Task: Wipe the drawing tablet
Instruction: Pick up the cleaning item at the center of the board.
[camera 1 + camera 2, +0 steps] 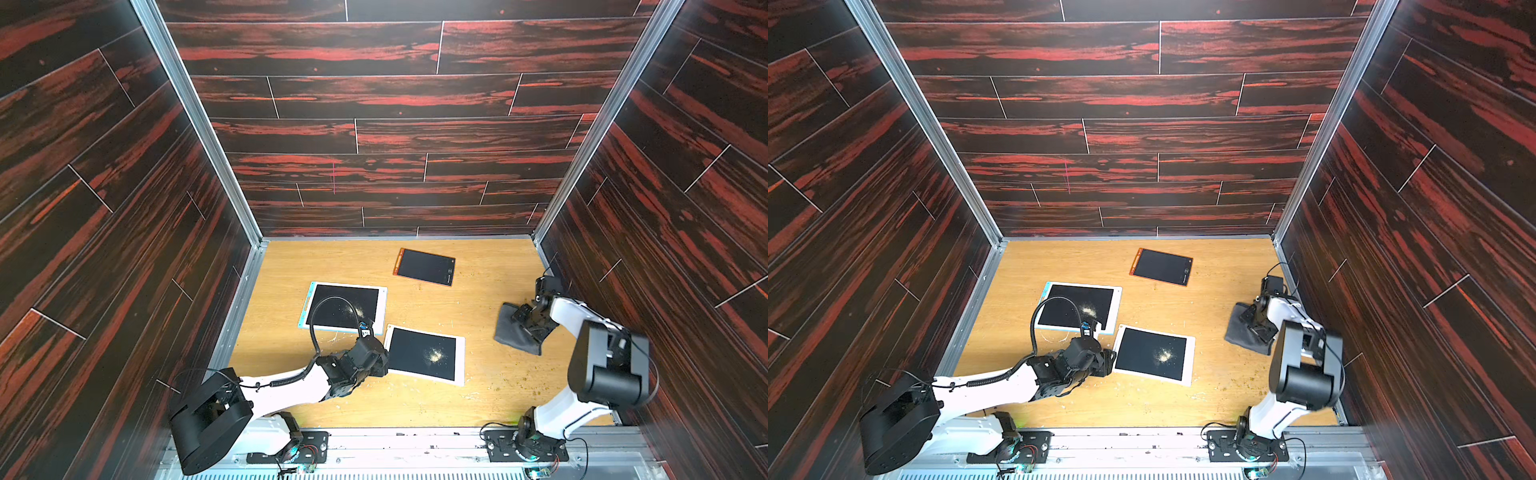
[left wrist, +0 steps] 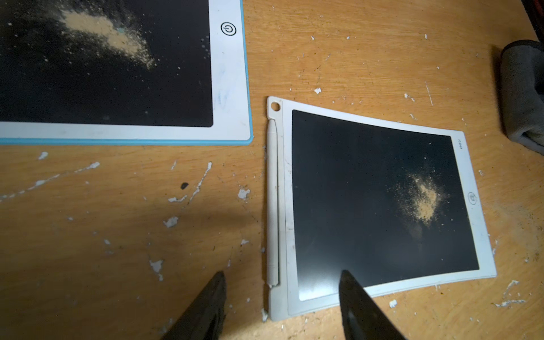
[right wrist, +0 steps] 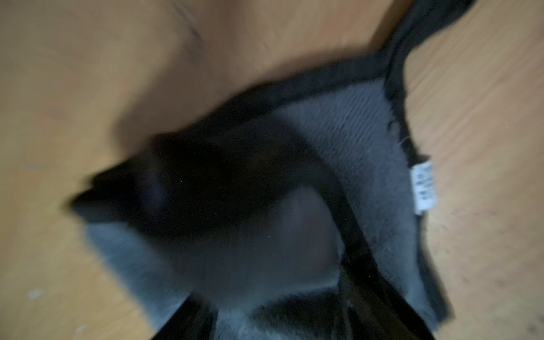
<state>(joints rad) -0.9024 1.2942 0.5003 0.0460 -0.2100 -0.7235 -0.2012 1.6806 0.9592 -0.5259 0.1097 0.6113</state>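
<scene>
A white-framed drawing tablet (image 1: 424,354) (image 1: 1152,353) lies near the table's front, with a patch of tan powder (image 2: 424,203) on its black screen (image 2: 368,191) and a white stylus (image 2: 272,200) clipped along one edge. My left gripper (image 2: 282,275) (image 1: 384,361) is open, low over the tablet's near-left corner. One fingertip is over the screen's corner, the other over bare table. On the right lies a grey cloth (image 1: 515,332) (image 3: 353,141). My right gripper (image 3: 273,306) (image 1: 521,322) is down on it, fingers apart, with cloth bunched between them. That view is blurred.
A larger blue-edged tablet (image 1: 343,307) (image 2: 229,88), also dusted with powder, lies just behind my left gripper. An orange-edged tablet (image 1: 424,266) sits farther back. Crumbs and white flecks scatter the wooden table (image 1: 478,399). Dark panelled walls close in on three sides.
</scene>
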